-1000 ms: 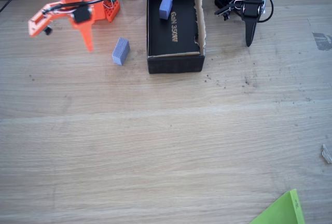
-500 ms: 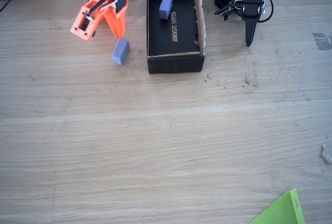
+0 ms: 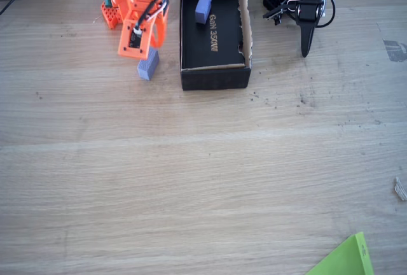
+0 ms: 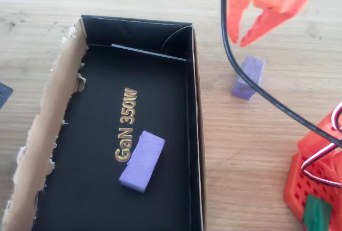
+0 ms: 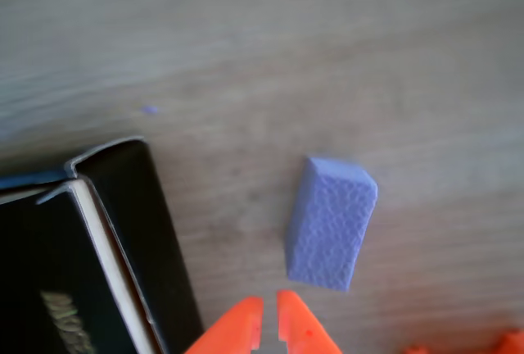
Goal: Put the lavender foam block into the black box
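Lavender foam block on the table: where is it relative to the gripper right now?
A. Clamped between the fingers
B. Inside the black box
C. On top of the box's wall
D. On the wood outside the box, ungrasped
D: the lavender foam block lies on the table beside the black box, with the gripper apart from it.

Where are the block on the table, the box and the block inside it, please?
Block on table [image 4: 248, 76], overhead view, its top face.
Box [image 4: 49, 135], overhead view, torn brown wall.
Block inside the box [image 4: 142, 153], overhead view, its top face.
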### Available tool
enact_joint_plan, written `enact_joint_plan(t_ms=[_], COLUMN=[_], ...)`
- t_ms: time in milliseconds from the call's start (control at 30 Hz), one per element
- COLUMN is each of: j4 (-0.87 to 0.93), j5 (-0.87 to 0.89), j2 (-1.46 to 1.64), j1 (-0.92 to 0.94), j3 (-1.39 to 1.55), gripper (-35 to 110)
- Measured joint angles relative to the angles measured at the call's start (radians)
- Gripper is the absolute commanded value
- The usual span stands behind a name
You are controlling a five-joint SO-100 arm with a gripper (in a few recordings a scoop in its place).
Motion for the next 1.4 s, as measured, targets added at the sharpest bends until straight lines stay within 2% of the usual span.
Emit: enact_joint_plan(t_ms=[267,533,833,1400], j4=[0.104,0.193,0.189,0.089], j5=[0.179,0.193,0.193,0.209], j2=[0.064,0.172,0.314,0.342], j1=[-0.057,-0.051,-0.058,-0.043], j3=[-0.002,0.026,0.143,0.282], gripper=[0,0,0,0])
